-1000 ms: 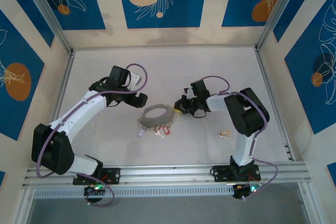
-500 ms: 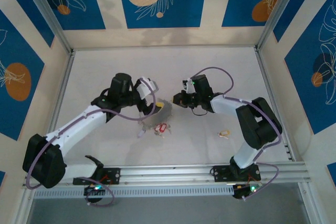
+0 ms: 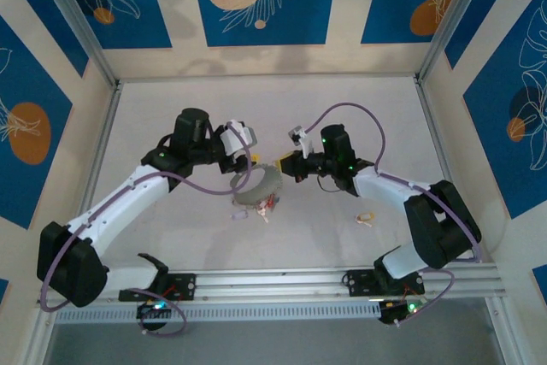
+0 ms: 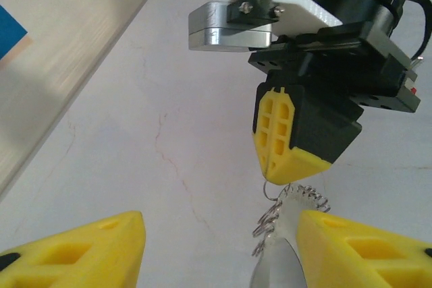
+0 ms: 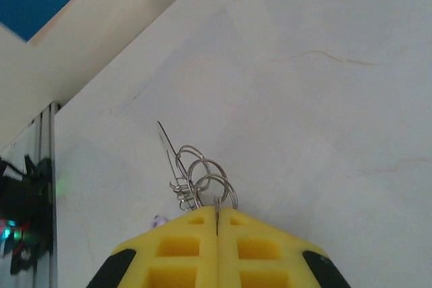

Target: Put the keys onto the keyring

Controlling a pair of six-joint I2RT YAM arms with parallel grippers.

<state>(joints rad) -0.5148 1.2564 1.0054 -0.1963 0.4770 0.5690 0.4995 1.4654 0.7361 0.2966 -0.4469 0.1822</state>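
Tabletop (image 3: 359, 100) pale grey (hairline cracks), keyring (image 3: 259, 185) at centre, blue-patterned walls (image 3: 273, 6)

You have the keyring (image 3: 261, 187), a thin grey metal hoop, up off the table (image 3: 342, 108) near its middle and tilted on edge. Its right rim is pinched in the closed tips of the right hand (image 3: 286, 168), with small wire split rings (image 5: 202, 177) bunched there. Just below it sit a red-headed key (image 3: 267, 207) and a pale key (image 3: 238, 213), hanging or lying you can't tell, while a yellow-and-cream key (image 3: 366, 218) lies alone on the table, well apart to the right.
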